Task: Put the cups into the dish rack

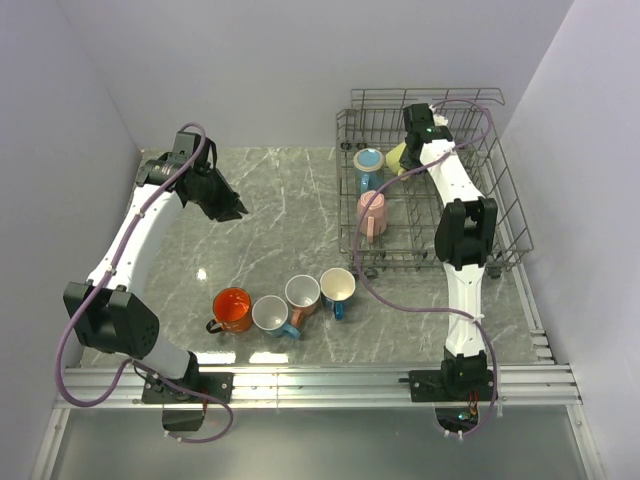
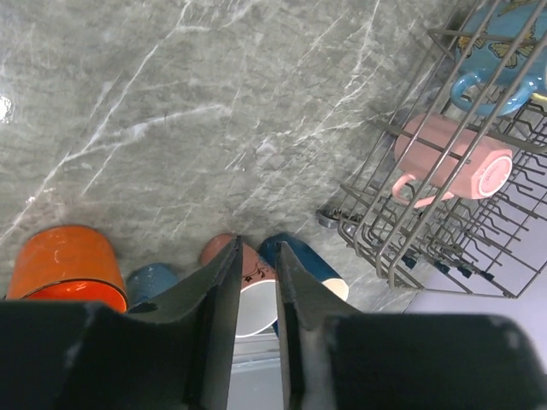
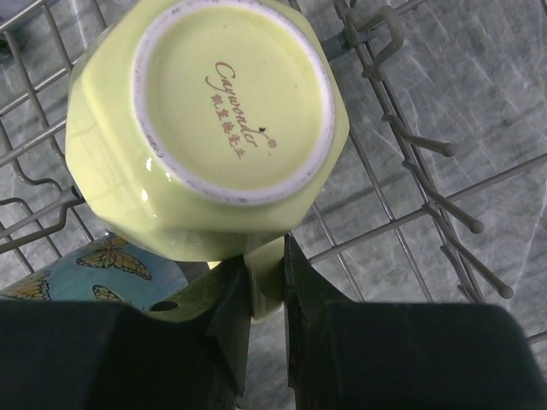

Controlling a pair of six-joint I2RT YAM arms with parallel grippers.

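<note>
The grey wire dish rack (image 1: 505, 215) stands at the far right. Inside it are a light blue cup (image 1: 369, 160), a pink cup (image 1: 372, 213) upside down and a yellow-green cup (image 1: 397, 155). My right gripper (image 3: 265, 256) is shut on the handle of the yellow-green cup (image 3: 222, 111), whose base faces the camera, beside the butterfly-patterned light blue cup (image 3: 102, 269). Orange (image 1: 232, 309), light blue (image 1: 270, 314), salmon (image 1: 302, 293) and dark blue (image 1: 337, 286) cups sit on the table. My left gripper (image 1: 232, 208) hangs above the table with its jaws nearly together and empty.
The left wrist view shows the rack's near corner (image 2: 402, 248) with a wheel, the pink cup (image 2: 453, 158) and the table cups below my fingers. Metal rails (image 1: 320, 380) run along the near edge. Walls close in on the left, back and right.
</note>
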